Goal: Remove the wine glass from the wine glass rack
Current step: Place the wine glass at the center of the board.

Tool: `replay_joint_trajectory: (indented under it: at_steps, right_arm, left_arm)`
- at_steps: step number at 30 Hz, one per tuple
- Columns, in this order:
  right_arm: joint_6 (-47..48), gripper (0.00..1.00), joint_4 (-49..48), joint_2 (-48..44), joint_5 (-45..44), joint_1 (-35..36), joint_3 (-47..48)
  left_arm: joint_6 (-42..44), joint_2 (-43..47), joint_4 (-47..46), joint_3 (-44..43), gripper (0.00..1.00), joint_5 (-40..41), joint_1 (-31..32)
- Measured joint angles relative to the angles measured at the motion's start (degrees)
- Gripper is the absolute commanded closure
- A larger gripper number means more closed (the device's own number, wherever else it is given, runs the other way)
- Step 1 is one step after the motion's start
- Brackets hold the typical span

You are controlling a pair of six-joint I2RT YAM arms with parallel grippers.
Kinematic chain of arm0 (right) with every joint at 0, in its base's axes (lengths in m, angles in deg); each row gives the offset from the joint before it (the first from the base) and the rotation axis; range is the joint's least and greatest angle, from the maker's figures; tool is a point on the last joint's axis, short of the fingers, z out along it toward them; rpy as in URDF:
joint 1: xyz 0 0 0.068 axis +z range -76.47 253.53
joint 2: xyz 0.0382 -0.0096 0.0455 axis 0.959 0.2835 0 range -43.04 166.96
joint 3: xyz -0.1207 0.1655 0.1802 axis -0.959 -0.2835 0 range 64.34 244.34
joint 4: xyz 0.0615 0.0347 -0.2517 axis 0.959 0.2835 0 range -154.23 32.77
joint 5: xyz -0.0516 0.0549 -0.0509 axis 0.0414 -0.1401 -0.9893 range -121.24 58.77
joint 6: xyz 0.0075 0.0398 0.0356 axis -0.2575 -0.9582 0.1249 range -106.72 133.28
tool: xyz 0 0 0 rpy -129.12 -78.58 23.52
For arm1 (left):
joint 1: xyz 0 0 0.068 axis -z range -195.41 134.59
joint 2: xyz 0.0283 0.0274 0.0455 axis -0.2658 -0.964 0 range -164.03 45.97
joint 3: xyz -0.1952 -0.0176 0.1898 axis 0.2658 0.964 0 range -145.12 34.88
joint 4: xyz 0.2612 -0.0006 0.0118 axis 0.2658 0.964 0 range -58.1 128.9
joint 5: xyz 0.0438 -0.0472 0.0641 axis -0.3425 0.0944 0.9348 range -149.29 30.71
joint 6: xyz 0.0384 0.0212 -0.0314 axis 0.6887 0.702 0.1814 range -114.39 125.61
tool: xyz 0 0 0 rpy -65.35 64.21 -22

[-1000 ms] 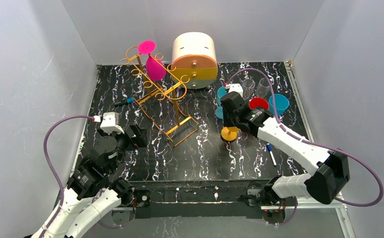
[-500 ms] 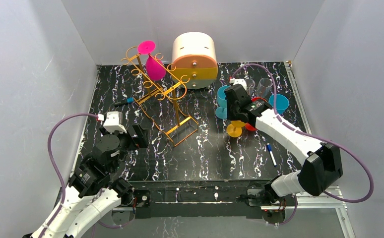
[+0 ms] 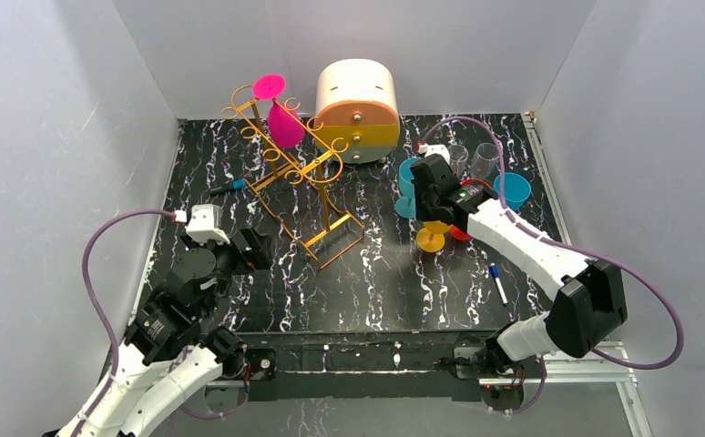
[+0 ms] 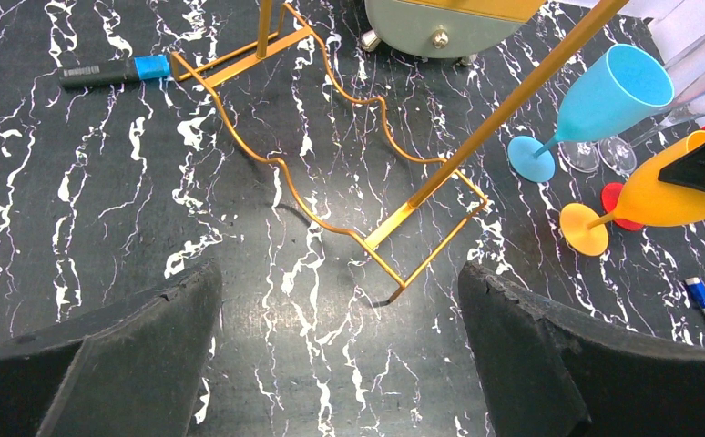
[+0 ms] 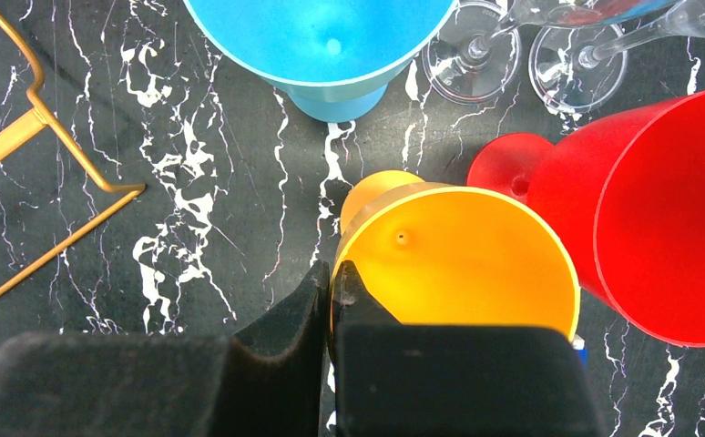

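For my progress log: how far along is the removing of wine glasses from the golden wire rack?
Done: the orange plastic wine glass is off the orange-gold wire rack. In hand: the right gripper pinches its rim. Remaining: release it; a pink plastic wine glass hangs on the rack; the left gripper is open.

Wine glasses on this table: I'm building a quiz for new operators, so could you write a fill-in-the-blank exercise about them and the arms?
1. The hanging glass on the rack is ___.
2. The gripped glass, held at its rim by the right arm's jaws, is ___.
3. The left arm's jaws are ___ and hold nothing.
4. The marker beside the rack's base has a ___ end.

Missing words: pink; orange; open; blue.
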Motion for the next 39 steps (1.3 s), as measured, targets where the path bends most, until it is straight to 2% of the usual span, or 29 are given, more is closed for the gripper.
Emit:
replay_joint_trajectory:
  at_steps: [13,29,32,35,39]
  right_arm:
    - [0.42,0.76,2.32,2.89,0.35,-0.04,3.30]
    - [1.49,0.71,3.78,2.91,0.81,-0.04,3.72]
    - [1.49,0.66,3.82,2.43,1.07,-0.04,4.00]
    - [1.57,0.65,3.85,0.92,2.03,-0.04,4.20]
    - [1.57,0.57,3.82,-2.25,3.96,-0.04,4.94]
  left_arm:
    - [-3.43,1.90,-1.09,-0.33,0.02,0.50,0.00]
    - [-4.74,3.37,-1.75,-0.33,0.02,0.46,0.00]
    - [-4.74,3.10,-1.77,-0.33,0.02,0.42,0.00]
    - [-4.74,2.73,-1.77,-0.33,0.02,0.22,0.00]
    - [-4.70,2.62,-1.75,-0.33,0.02,0.04,0.00]
